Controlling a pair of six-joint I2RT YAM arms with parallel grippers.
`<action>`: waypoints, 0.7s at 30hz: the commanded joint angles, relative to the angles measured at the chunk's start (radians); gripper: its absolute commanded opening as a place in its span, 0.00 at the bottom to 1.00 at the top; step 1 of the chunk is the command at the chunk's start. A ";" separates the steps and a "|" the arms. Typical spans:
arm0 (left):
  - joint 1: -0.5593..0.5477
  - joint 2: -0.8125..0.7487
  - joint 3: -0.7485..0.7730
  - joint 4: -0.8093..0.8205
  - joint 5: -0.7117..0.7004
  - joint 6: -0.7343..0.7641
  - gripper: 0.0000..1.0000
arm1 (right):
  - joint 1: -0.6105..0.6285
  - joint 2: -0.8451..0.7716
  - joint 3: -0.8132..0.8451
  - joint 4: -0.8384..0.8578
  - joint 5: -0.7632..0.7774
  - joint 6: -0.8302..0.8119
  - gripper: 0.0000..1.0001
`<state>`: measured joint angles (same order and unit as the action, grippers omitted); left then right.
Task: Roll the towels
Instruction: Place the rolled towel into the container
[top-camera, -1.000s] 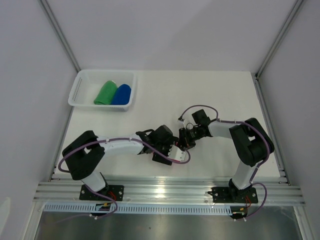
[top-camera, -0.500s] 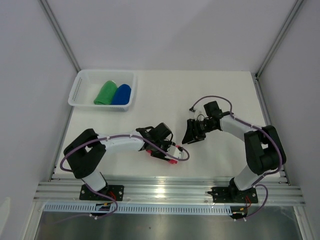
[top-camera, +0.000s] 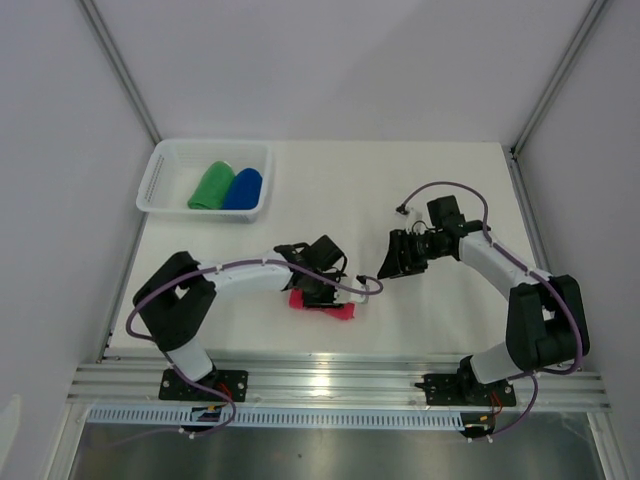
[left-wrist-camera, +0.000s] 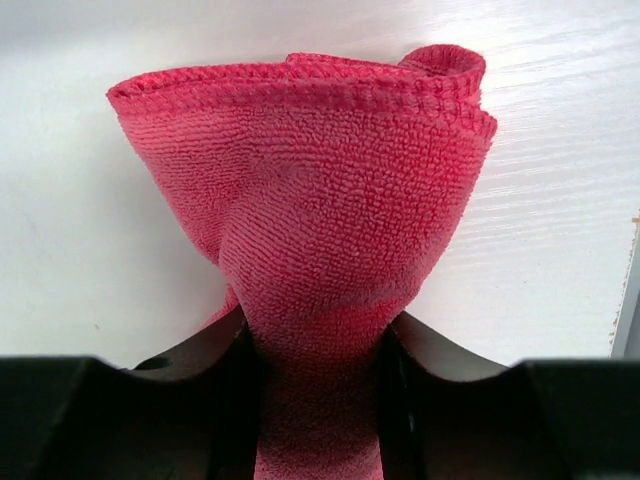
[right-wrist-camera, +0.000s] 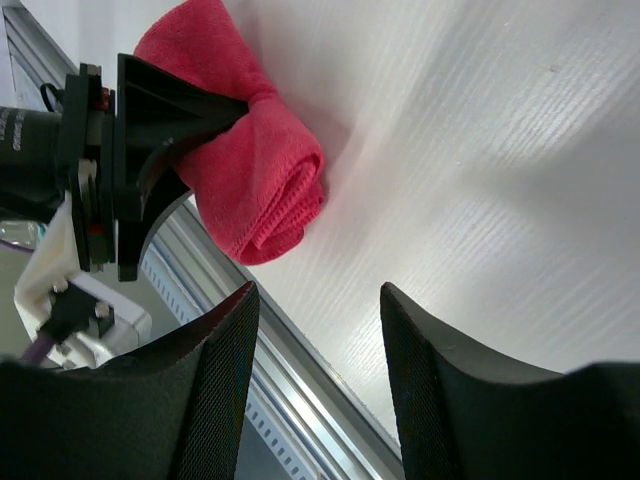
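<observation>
White tabletop (top-camera: 430, 180), closed in by pale wall panels, carries everything. Near its front edge, a little left of centre, lies the pink-red towel (top-camera: 325, 309), a bunched, partly rolled bundle resting on the surface. The left gripper (top-camera: 318, 288) sits right over the towel's far side and is clamped on it. In the left wrist view the cloth (left-wrist-camera: 320, 220) is squeezed narrow between the two black fingers (left-wrist-camera: 215, 360) and flares wide beyond them. From above, that gripper and a loop of its purple cable (top-camera: 362, 292) cover the far part of the towel.

The right gripper (top-camera: 387, 266) hangs near, to the right and slightly further back, apart from the towel. Its fingers (right-wrist-camera: 215, 380) stand spread, with bare table and the metal rail at its edge showing between them.

Three towels are in sight, one of each colour. The green towel (top-camera: 211, 186) and the blue towel (top-camera: 243, 188) lie rolled, side by side and touching, inside the single white mesh basket (top-camera: 153, 185) at the table's far-left corner, well apart from both grippers. A metal rail (top-camera: 340, 380) runs along the near edge.
</observation>
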<state>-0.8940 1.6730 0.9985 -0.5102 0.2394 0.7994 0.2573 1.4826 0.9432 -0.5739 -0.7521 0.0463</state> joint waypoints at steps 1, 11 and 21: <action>0.058 0.036 0.048 -0.100 -0.035 -0.147 0.01 | -0.015 -0.041 0.016 -0.015 0.019 -0.017 0.54; 0.280 0.042 0.209 -0.123 -0.087 -0.382 0.01 | -0.043 -0.061 0.000 -0.003 0.023 -0.011 0.54; 0.535 -0.053 0.451 -0.114 -0.122 -0.440 0.01 | -0.053 -0.054 -0.018 0.005 0.016 -0.005 0.54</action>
<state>-0.4362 1.7157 1.3373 -0.6518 0.1585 0.4015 0.2111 1.4544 0.9325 -0.5751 -0.7376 0.0475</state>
